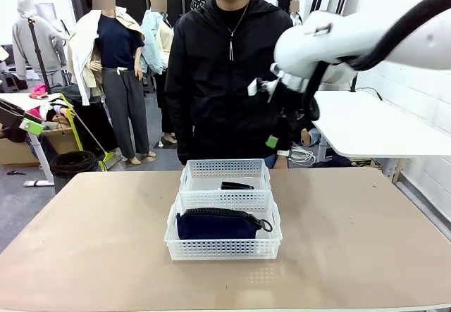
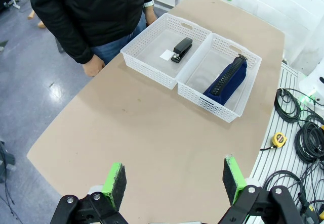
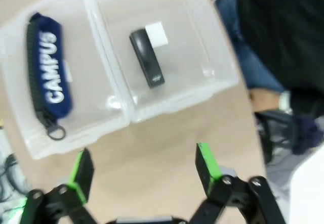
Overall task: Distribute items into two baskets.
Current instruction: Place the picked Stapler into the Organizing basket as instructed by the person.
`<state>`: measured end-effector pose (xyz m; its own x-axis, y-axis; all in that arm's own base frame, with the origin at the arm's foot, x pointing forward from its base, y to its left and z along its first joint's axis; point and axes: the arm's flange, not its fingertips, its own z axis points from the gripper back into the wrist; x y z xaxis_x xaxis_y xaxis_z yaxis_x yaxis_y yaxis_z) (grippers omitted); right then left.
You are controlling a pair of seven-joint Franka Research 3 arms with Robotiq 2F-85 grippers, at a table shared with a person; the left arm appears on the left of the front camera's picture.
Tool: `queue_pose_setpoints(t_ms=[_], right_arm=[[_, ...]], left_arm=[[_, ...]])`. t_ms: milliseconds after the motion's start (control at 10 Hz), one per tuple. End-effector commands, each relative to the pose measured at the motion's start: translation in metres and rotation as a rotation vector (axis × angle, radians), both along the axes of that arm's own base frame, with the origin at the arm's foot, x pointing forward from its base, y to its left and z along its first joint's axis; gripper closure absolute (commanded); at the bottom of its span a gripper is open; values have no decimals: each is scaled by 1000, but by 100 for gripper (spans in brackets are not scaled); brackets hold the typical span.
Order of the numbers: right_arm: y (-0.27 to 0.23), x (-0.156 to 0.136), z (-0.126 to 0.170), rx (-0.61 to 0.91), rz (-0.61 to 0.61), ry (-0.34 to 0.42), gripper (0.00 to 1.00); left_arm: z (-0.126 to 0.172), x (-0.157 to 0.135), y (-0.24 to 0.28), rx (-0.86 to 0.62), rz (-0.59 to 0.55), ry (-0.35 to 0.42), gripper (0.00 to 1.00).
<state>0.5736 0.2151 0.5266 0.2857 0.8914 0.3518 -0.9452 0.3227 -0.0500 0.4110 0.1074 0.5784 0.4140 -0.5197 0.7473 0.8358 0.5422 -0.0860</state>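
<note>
Two white lattice-sided plastic baskets sit side by side, touching, in the middle of the tan table (image 1: pixel 91 241). Taking the near basket (image 1: pixel 223 247) as the landmark: it holds the navy-blue pouch (image 1: pixel 217 225), a soft fabric thing lying along the basket's length, black zipper uppermost with its ring pull at the right end (the right wrist view shows white lettering, "CAMPUS", on its side). Directly behind it, toward the person (image 1: pixel 229 72) in the black jacket, the far basket (image 1: pixel 225 175) holds the small black stapler (image 1: pixel 236 185) — hard and oblong — beside a small white label on the basket floor. Left of the near basket, seen from its wrist camera, the left gripper (image 2: pixel 174 181) hangs over bare tabletop, green pads spread wide, nothing between them. The right gripper (image 3: pixel 144 171) hangs to the right of the baskets — its fingers likewise fully apart and empty, touching nothing.
</note>
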Motion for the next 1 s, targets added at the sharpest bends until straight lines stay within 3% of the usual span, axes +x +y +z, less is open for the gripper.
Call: queue_pose_setpoints(t_ms=[0,300,600,900], right_arm=[[-55,-59,1,41,-57,-31,0],[-123,-92,33,145,-153,-45,0],[-190,-123,29,312,-226,-5,0],[-222,-135,23,410,-263,-33,0]], left_arm=[[0,-1,1,-18,-7,-5,0],[0,-1,1,-18,-7,-5,0],[0,-1,1,-18,-7,-5,0],[0,-1,1,-18,-7,-5,0]])
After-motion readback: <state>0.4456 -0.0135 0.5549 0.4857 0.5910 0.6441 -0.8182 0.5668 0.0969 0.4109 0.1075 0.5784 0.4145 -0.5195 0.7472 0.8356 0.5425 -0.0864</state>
